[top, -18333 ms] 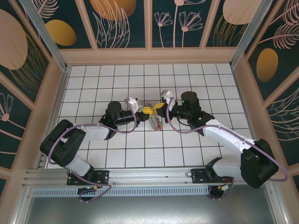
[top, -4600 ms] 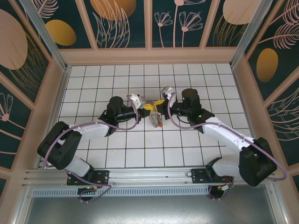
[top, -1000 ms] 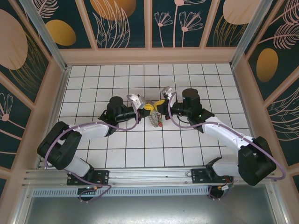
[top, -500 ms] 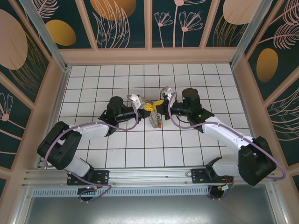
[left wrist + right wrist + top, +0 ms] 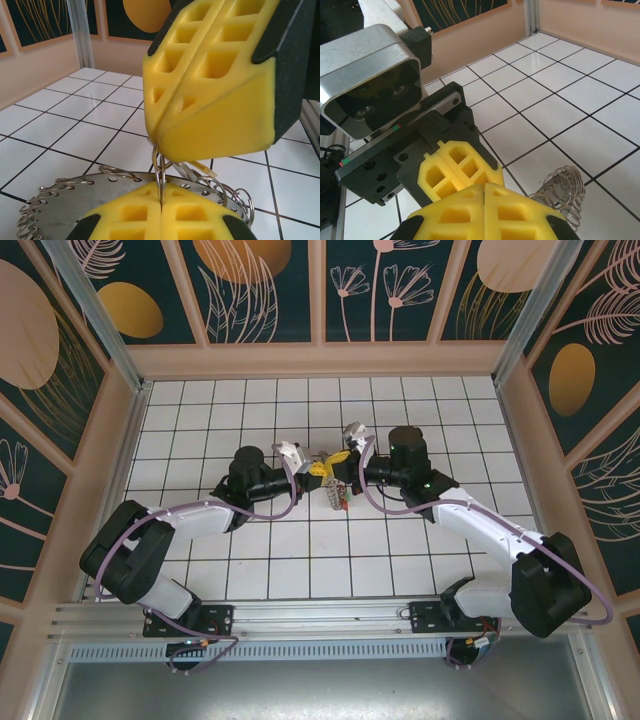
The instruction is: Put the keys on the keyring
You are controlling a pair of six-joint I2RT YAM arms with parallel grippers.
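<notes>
- Presently, left gripper (image 5: 161, 210): pads closed on a wire loop (image 5: 159, 172) of the keyring (image 5: 75, 202).
- right gripper (image 5: 155, 131): pads closed, pinching that loop's top.
- keyring: beneath both grippers, mid-floor.
- White tiled floor (image 5: 250, 560); leaf-patterned walls (image 5: 260, 280).

Two grippers showed, the left gripper (image 5: 161, 212) and the right gripper (image 5: 159, 132), and one keyring (image 5: 70, 207); no keys showed on it.

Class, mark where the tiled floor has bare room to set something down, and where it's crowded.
Crowded: centre, where left gripper and right gripper meet at the keyring. Bare: tile rows from there to back wall; near tiles between left arm and right arm.
</notes>
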